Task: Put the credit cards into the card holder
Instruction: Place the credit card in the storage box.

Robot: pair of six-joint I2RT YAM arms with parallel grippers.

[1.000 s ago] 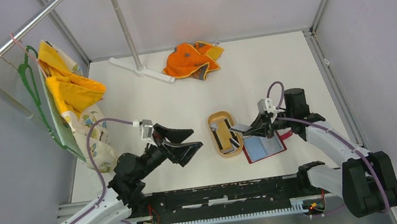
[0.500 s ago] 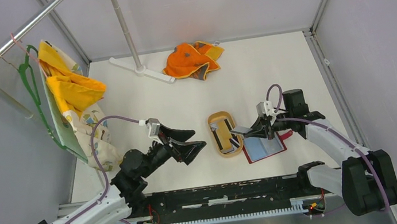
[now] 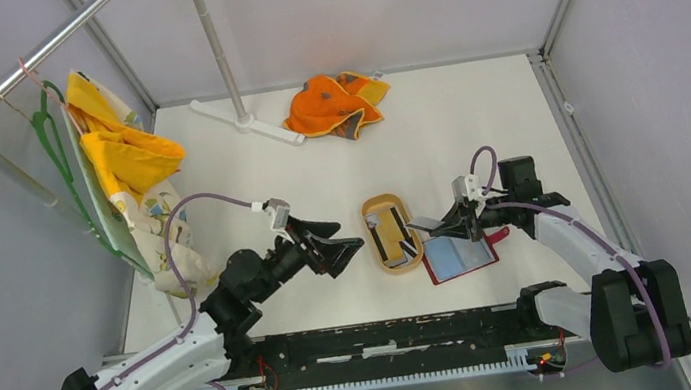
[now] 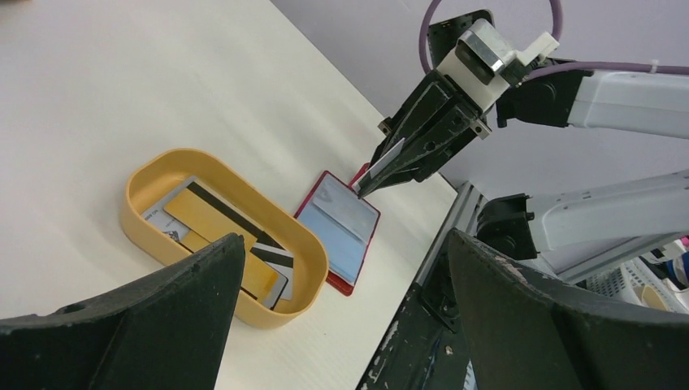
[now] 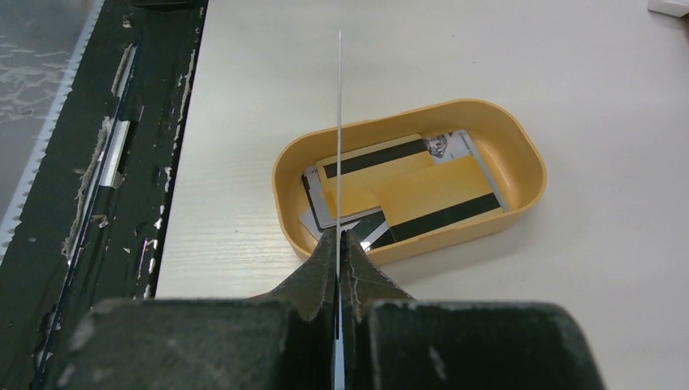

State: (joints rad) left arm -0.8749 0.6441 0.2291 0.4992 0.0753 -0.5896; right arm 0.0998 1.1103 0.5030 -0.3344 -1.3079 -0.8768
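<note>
**Q:** Where do we locate the credit cards?

**A:** We find one card (image 5: 339, 138) clamped edge-on between the closed jaws of the right gripper (image 3: 432, 228). It is lifted off the table (image 3: 318, 168) and projects past the fingertips towards the tan tray (image 3: 370, 237). The other cards (image 5: 406, 191) lie flat and overlapping inside that tray, gold, grey and white with dark stripes.

**Q:** And the card holder?

**A:** We see the card holder (image 3: 461, 257) lying open on the table just beside the tray, on its right, with the pale blue inside facing up. The right gripper's tips hang over its far edge.

**Q:** How do the arms stand?

**A:** The right arm reaches in from the right, its forearm low and its wrist pitched down towards the holder. The left arm stretches forward from its base. The left gripper (image 3: 347, 237) is spread fully wide, holds nothing, and points at the tray from the left, clear of it.
</note>
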